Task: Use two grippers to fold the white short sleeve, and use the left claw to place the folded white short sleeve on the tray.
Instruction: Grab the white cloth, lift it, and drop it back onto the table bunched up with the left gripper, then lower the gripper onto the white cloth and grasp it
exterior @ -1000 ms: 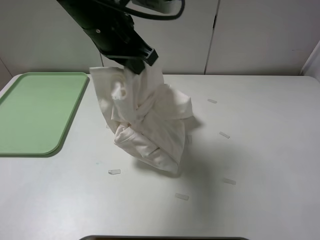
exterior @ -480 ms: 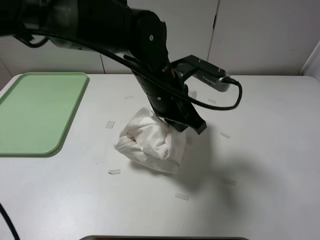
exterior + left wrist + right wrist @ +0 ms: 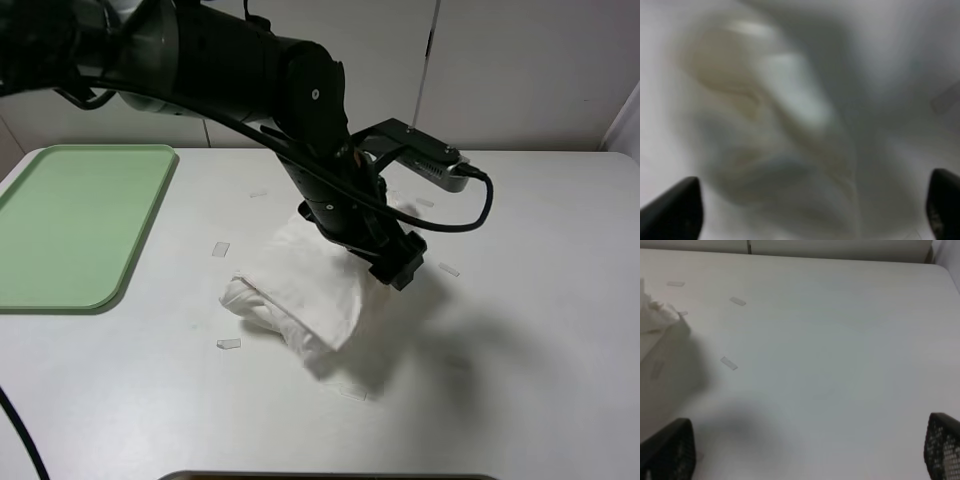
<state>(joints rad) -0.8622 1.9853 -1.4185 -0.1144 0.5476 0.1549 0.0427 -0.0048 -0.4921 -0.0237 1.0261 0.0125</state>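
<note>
Here the left gripper (image 3: 810,210) stands with jaws wide apart above the white short sleeve (image 3: 300,285), gripping nothing. The shirt lies bunched mid-table, well apart from the tray (image 3: 70,225). Risk: a grasp catching one layer would unfold it.

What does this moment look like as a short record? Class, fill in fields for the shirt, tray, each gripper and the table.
shirt: white short sleeve lies crumpled on the table, right of the tray, not on it
tray: green tray at the table's left side, nothing on it
left gripper: left gripper open, low over the shirt
right gripper: right gripper open, over bare table
table: white table with small pale scraps
</note>
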